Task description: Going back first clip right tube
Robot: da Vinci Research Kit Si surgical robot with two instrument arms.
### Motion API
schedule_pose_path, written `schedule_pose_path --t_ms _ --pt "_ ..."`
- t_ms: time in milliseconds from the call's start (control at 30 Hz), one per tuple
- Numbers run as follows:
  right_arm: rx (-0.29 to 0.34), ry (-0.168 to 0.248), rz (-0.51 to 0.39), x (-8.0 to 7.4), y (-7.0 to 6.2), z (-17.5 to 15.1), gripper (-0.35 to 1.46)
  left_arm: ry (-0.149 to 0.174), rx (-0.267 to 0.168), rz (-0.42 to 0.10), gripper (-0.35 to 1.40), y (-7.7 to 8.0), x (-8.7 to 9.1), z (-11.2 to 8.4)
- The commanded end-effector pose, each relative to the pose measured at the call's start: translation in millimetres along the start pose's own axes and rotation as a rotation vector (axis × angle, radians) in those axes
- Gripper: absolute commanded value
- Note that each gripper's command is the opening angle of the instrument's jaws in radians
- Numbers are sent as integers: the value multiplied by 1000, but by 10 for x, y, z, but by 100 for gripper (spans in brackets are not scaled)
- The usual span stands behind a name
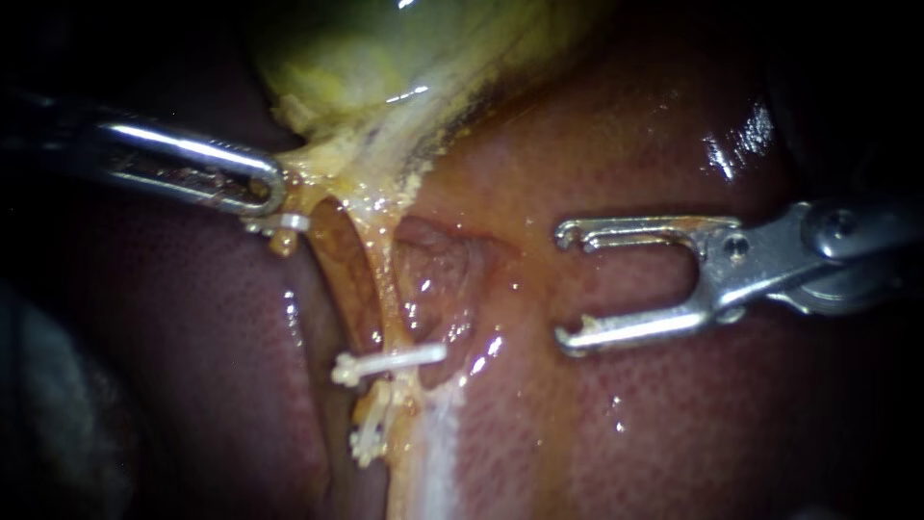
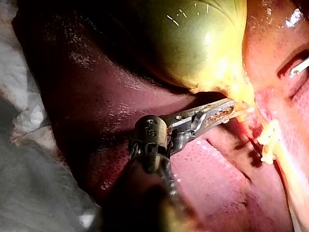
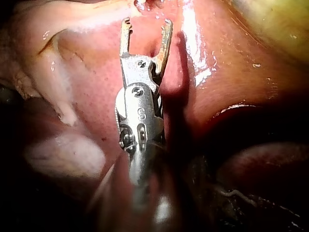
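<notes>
The yellow-green gallbladder (image 1: 385,48) narrows to a pale neck, from which a thin tube (image 1: 383,299) runs down over the liver (image 1: 626,424). A white clip (image 1: 395,360) lies across this tube, with a second white clip (image 1: 369,433) just below it. My left instrument (image 1: 274,188) has its jaws shut on the neck tissue, and a small white clip (image 1: 284,223) sits right under its tip. My right instrument (image 1: 568,286) is to the right of the tube, jaws wide open and empty. The right wrist view shows the same open jaws (image 3: 146,21) above liver.
In the left wrist view, my left instrument (image 2: 229,107) grips below the gallbladder (image 2: 193,38), with the clips (image 2: 268,140) just ahead of it. White gauze (image 2: 24,116) borders the liver. A shallow raw pit (image 1: 438,265) lies beside the tube.
</notes>
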Motion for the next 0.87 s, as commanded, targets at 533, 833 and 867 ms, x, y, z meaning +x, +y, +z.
schedule_pose_path --t_ms 533,833,867 --pt "7 -52 -43 -1 -6 -13 50 -35 6 12 -35 -25 -26 66" --pt "8 -51 -54 0 -6 -15 50 -38 2 11 -35 -24 -23 61" --pt "8 -51 -54 0 -7 -14 50 -39 0 11 -35 -24 -22 59"
